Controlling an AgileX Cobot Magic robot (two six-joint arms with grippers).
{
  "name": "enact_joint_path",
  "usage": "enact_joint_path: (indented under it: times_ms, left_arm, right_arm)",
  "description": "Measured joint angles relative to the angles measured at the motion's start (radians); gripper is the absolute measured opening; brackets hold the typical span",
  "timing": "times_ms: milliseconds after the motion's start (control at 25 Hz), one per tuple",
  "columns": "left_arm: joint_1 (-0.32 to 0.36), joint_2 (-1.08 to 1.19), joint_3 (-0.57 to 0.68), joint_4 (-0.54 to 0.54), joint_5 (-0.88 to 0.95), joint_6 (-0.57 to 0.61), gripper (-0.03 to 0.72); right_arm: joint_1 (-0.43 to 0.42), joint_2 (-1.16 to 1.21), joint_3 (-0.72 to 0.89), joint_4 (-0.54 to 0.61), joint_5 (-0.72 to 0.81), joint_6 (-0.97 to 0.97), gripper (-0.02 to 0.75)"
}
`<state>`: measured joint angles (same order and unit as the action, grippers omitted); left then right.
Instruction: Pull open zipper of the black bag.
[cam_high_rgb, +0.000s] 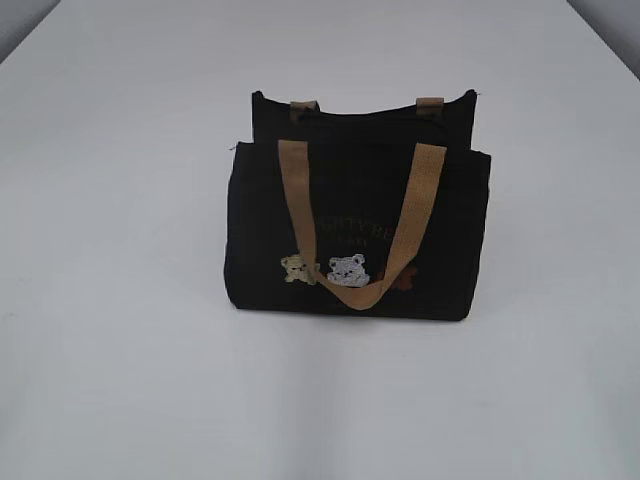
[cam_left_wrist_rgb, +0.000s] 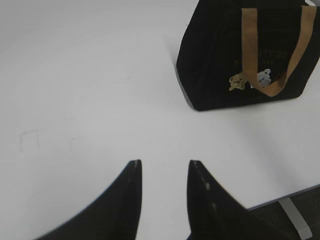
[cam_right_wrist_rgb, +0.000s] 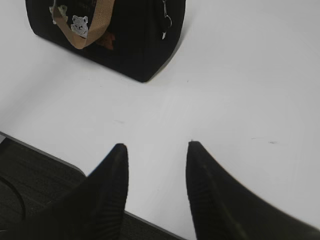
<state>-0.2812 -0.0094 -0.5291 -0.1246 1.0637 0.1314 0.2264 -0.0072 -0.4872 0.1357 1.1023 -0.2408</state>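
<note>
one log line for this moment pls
phase: approach | black bag: upright, untouched | left gripper: open, empty | right gripper: open, empty

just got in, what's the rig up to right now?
Nothing is being handled at the moment. The black bag stands upright on the white table, front handle drooping over its embroidered bears. The left gripper and right gripper both hang open and empty over bare table, well short of the bag. The zipper along the top hasn't been touched yet.

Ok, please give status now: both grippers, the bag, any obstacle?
Left gripper open, empty. Right gripper open, empty. Black bag upright on white table, untouched. Nothing in the way.
</note>
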Motion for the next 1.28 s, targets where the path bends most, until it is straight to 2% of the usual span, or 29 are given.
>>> enact_joint_path:
  times_ms: [560, 680, 800, 880, 1000, 1280]
  left_arm:
    - [0.001, 0.000, 0.000, 0.000, 0.000, -0.001, 0.237]
    - [0.061, 0.000, 0.000, -0.001, 0.000, -0.002, 0.237]
    - [0.184, 0.000, 0.000, -0.001, 0.000, -0.003, 0.237]
    - [0.235, 0.000, 0.000, -0.001, 0.000, -0.003, 0.235]
    - [0.244, 0.000, 0.000, -0.001, 0.000, -0.003, 0.235]
    - [0.244, 0.000, 0.000, -0.001, 0.000, -0.003, 0.235]
  right_arm:
    - [0.000, 0.000, 0.000, 0.004, -0.002, 0.006, 0.309]
    - [-0.027, 0.000, 0.000, 0.007, -0.002, 0.006, 0.309]
    - [-0.108, 0.000, 0.001, 0.016, -0.002, 0.007, 0.309]
    - [-0.162, 0.000, 0.001, 0.019, -0.002, 0.007, 0.309]
    - [-0.202, 0.000, 0.001, 0.019, -0.002, 0.007, 0.309]
    - [-0.207, 0.000, 0.001, 0.021, -0.002, 0.007, 0.309]
